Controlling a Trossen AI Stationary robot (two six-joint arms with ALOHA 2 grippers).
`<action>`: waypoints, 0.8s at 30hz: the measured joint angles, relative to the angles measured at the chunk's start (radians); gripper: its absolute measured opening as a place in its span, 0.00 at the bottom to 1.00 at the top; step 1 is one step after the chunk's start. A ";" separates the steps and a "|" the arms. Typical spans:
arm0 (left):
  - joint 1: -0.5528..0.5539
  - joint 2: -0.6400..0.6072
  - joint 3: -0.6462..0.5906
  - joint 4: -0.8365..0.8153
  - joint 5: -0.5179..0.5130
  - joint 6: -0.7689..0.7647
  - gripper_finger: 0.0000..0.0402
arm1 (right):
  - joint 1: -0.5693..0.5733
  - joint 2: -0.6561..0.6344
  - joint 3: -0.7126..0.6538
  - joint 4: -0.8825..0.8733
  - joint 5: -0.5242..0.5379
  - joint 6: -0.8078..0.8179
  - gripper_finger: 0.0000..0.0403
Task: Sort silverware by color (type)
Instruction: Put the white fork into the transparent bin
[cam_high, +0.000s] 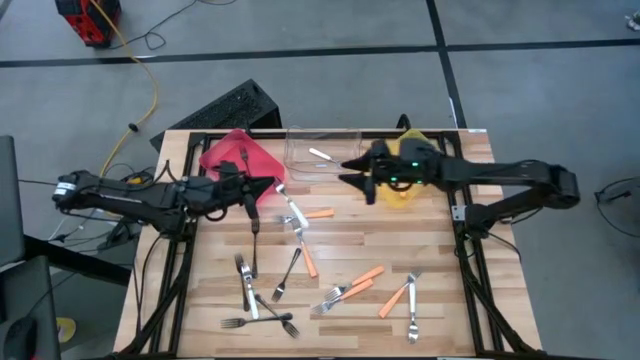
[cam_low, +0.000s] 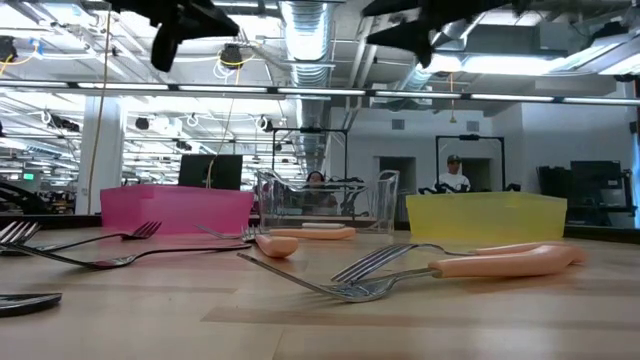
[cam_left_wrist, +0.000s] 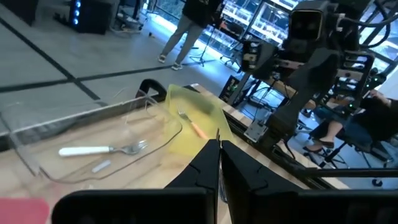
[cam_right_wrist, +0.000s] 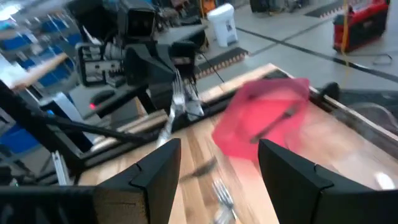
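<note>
Silverware (cam_high: 288, 272) is mostly unsorted: over a dozen forks lie scattered on the surface (cam_high: 440, 300), all on the near side of the clear bin (cam_high: 322, 160), well apart from it. Dark, plain silver and orange-handled ones are mixed together, and some cross each other.

Only a small part looks done. The clear bin holds one pale-handled fork (cam_left_wrist: 102, 149). The red bin (cam_high: 232, 158), just beside the clear bin on the left arm's side, holds one dark fork (cam_high: 243, 158). The yellow bin (cam_left_wrist: 186, 109), beside the clear bin on the right arm's side, holds one orange-handled fork (cam_left_wrist: 194, 126). So each kind seems to have its bin, with about one piece in each as far as I can see.

The left gripper (cam_high: 252, 200) is clenched on a held fork (cam_right_wrist: 175, 107), which hangs down from it above the surface, near the clear bin's front corner on the red bin's side. It looks pale from above, though I cannot be sure of its kind. If pale, I judge it belongs in the clear bin.

The right gripper (cam_high: 355, 172) hangs released and empty, just beside the clear bin at its edge toward the yellow bin.

What is left, by my reckoning: dropping the held fork, then picking up and sorting nearly the whole scatter.
</note>
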 joint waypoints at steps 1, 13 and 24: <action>0.009 0.012 0.000 0.021 0.013 0.010 0.00 | 0.000 0.027 0.000 0.038 -0.009 0.012 0.60; 0.087 0.148 0.000 0.169 0.140 0.051 0.00 | 0.003 0.269 0.026 0.181 -0.120 0.083 0.70; 0.131 0.173 0.000 0.214 0.174 0.066 0.00 | 0.003 0.417 0.138 0.181 -0.221 0.086 0.83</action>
